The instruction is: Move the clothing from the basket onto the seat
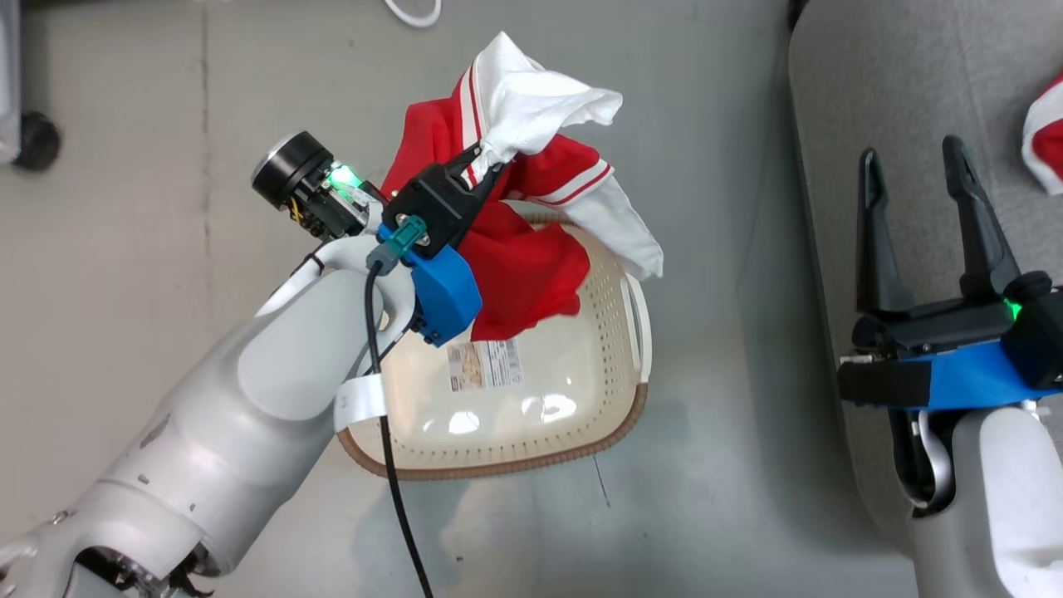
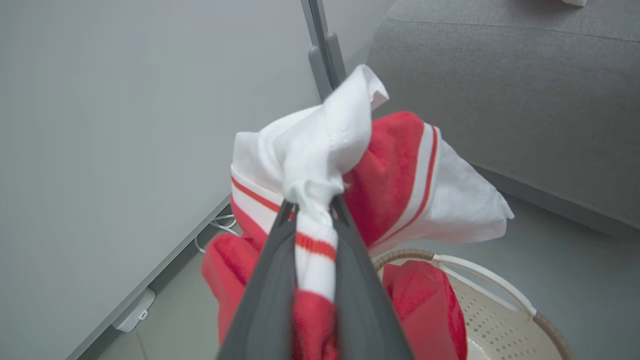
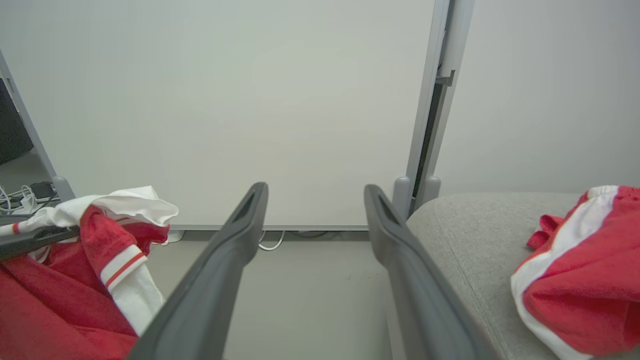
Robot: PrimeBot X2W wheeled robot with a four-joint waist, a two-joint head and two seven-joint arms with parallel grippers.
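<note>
left end effector: pinching a white fold of the red garment, which hangs over the far end of the basket.
right end effector: fingers spread, above the near edge of the seat.
second garment: lying on the seat.
basket: on the floor, beside the seat.

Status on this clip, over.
Left gripper shut on red garment, hanging over basket. Right gripper open at seat edge. Other garment on seat. No obstruction seen.

Clothing: bright red, white stripes and trim. Basket: cream, perforated, brown woven-look rim. Sofa cushion: grey.
</note>
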